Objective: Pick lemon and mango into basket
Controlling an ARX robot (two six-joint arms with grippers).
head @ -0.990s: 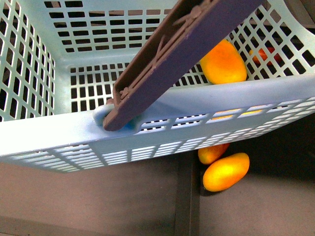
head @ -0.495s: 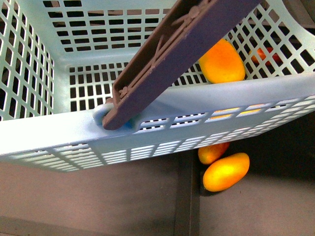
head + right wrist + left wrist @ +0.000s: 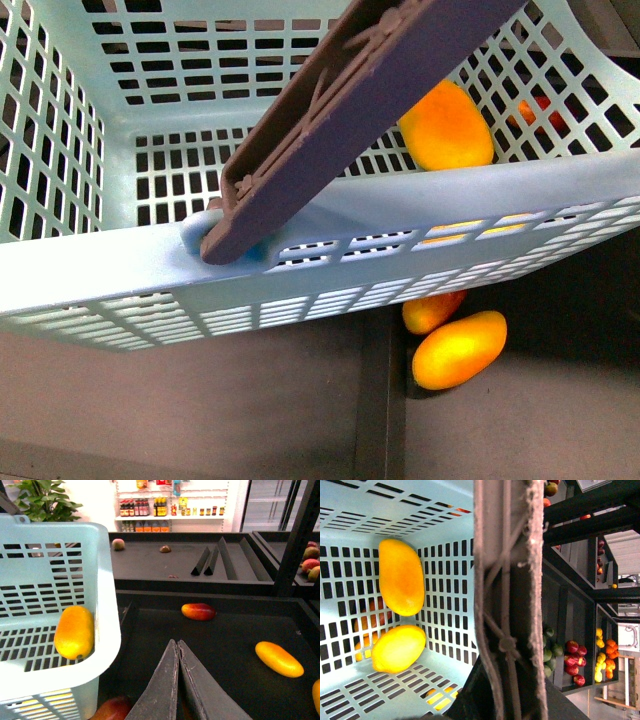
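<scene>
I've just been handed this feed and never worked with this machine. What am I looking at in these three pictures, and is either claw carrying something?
It is a robot with two arms, each ending in a claw, in a fruit shop. One picture comes from a camera on its body, the other two from cameras on its wrists.

The body view looks down into a turquoise basket with a brown handle across it; the basket seems to be hanging, though what carries it is out of sight there. The mango lies inside.

The left wrist view looks into the same basket and shows the mango with the lemon beside it, so both fruits are in. The left claw itself shows at the bottom edge, closed on the brown handle.

The right wrist view shows the right claw shut and empty, above a dark shelf where other mangoes lie.
</scene>
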